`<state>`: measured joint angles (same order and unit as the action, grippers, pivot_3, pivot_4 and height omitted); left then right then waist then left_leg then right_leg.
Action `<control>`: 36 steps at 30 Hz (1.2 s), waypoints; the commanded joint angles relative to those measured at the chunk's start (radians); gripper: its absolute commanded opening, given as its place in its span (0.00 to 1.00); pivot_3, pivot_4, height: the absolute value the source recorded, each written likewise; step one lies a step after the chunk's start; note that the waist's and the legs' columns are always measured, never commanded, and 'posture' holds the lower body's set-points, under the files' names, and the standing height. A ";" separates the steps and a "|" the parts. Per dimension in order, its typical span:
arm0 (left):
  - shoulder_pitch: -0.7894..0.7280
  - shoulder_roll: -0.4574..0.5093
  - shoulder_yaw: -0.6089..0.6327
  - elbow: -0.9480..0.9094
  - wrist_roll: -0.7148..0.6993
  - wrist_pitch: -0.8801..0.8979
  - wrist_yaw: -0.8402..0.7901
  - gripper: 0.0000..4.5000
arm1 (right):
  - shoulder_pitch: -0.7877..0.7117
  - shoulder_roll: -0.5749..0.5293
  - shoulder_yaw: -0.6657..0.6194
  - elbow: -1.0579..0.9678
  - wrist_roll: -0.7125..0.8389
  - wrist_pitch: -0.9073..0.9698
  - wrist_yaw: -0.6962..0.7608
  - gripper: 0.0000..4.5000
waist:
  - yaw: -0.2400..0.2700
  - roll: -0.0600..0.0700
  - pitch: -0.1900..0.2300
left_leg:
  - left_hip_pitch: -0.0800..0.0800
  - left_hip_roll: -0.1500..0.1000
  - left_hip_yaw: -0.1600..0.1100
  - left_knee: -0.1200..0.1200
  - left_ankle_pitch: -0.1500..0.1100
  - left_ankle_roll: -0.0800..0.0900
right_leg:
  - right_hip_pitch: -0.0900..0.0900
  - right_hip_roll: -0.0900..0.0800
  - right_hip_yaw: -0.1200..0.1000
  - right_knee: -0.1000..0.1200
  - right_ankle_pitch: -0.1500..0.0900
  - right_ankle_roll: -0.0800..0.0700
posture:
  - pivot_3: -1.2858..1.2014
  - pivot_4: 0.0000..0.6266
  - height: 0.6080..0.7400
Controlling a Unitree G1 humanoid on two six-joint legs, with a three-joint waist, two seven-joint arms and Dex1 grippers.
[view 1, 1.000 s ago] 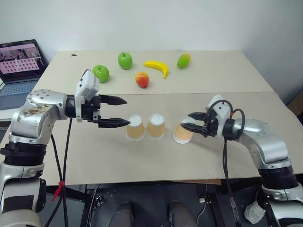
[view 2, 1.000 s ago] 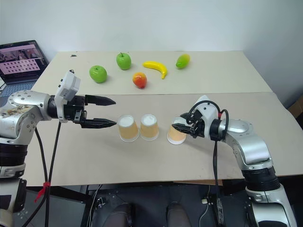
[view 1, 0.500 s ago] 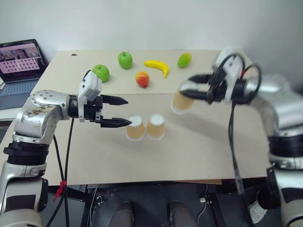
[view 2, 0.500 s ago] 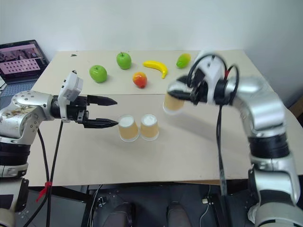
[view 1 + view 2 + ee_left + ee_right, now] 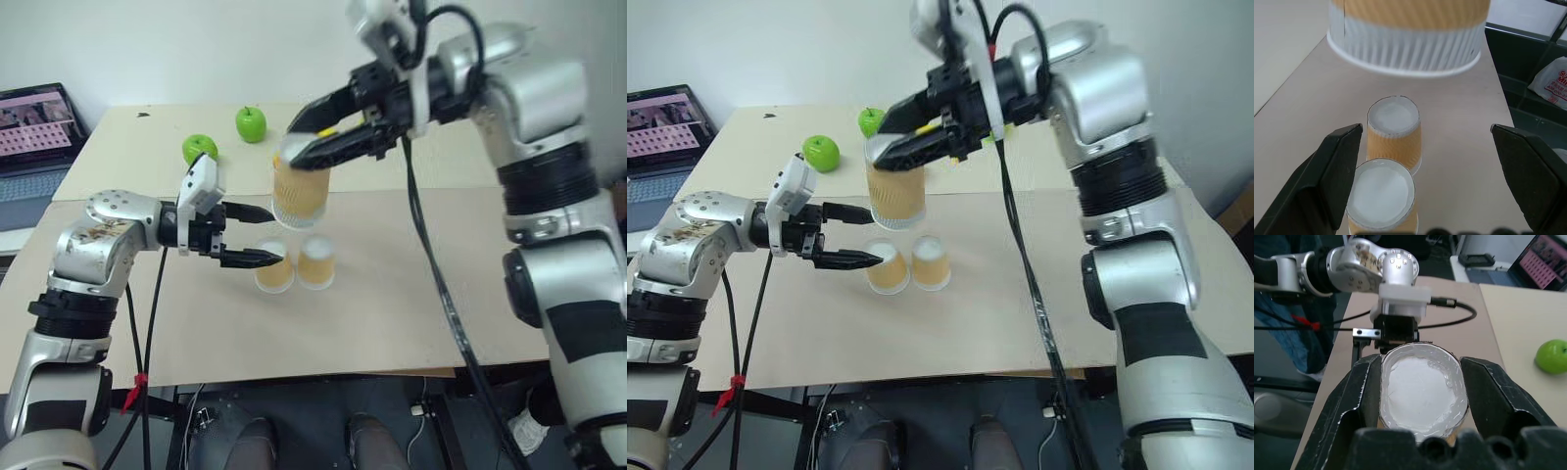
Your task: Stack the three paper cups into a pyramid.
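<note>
right gripper (image 5: 306,137): jaws pinching third cup (image 5: 300,193) by its top, inverted, in the air above the pair
left gripper (image 5: 263,235): jaws spread wide, level, beside the left base cup (image 5: 274,270)
base: that cup and right base cup (image 5: 316,261) touching, inverted, mid-worktop (image 5: 411,294), well off the edges
step: centre over the seam, keep the rim level, lower slowly, release only when both tops carry it
material: thin ribbed paper, tapered, light, will tip easily

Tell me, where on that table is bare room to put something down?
The tan tabletop lies bare in front of and to the right of the two upside-down tan-orange paper cups. It is crowded at the cups' left, by the open left gripper, and above them, under the right gripper's cup.
</note>
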<state>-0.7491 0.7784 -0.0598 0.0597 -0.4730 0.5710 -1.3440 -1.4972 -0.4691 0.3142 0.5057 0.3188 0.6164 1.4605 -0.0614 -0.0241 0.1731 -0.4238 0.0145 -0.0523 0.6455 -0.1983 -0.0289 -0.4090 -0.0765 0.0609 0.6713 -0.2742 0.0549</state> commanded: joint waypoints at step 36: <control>0.111 0.188 0.138 -0.129 -0.063 0.063 0.028 1.00 | 0.024 0.188 -0.031 0.317 -0.166 -0.307 0.025 0.56 | -0.010 0.000 0.000 | -0.002 0.001 0.002 -0.001 0.001 -0.001 | -0.011 0.000 0.000 0.009 0.000 0.000 | 0.52 0.24 0.94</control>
<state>-0.6340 0.9500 0.0427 -0.0345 -0.5165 0.6347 -1.3199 -1.4655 -0.2816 0.3184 0.8327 0.1546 0.3334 1.4865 -0.0716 -0.0239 0.1732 -0.4262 0.0154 -0.0498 0.6446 -0.1977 -0.0300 -0.4204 -0.0764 0.0611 0.6801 -0.2742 0.0548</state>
